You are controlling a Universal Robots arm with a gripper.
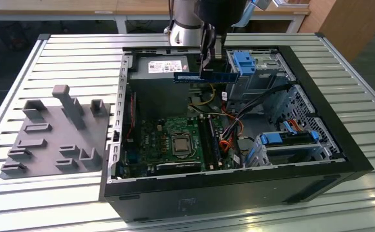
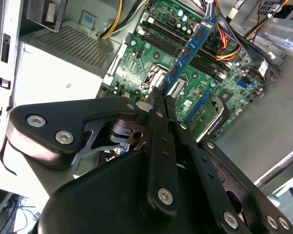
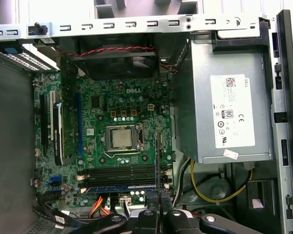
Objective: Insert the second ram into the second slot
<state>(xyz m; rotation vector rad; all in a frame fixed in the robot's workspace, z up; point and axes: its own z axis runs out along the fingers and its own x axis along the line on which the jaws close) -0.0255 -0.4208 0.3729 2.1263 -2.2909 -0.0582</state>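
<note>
In the exterior view the pincer (image 1: pixel 208 72) is clamped on the second ram (image 1: pixel 187 77), holding the dark-blue stick level in the air over the far part of the open computer case (image 1: pixel 239 175). The stick is clear of the motherboard (image 1: pixel 174 140) below. The case lies on the slatted counter (image 1: pixel 78 63), with a grey fixture (image 1: pixel 52 135) beside it on the exterior view's left. In the second wrist view the pincer (image 2: pixel 161 97) grips the middle of the second ram (image 2: pixel 188 53), which reaches out over the green board and lies crosswise to the memory slots (image 2: pixel 171 36). Another blue stick (image 2: pixel 198 105) sits seated in a slot. In the first wrist view the second ram (image 3: pixel 157 156) appears edge-on as a thin line rising from the pincer (image 3: pixel 158 214) and crossing the memory slots (image 3: pixel 119 173). The seated blue stick (image 3: pixel 119 187) lies beside the dark, unfilled ones, with the processor (image 3: pixel 122 139) and the power supply (image 3: pixel 224 112) nearby.
</note>
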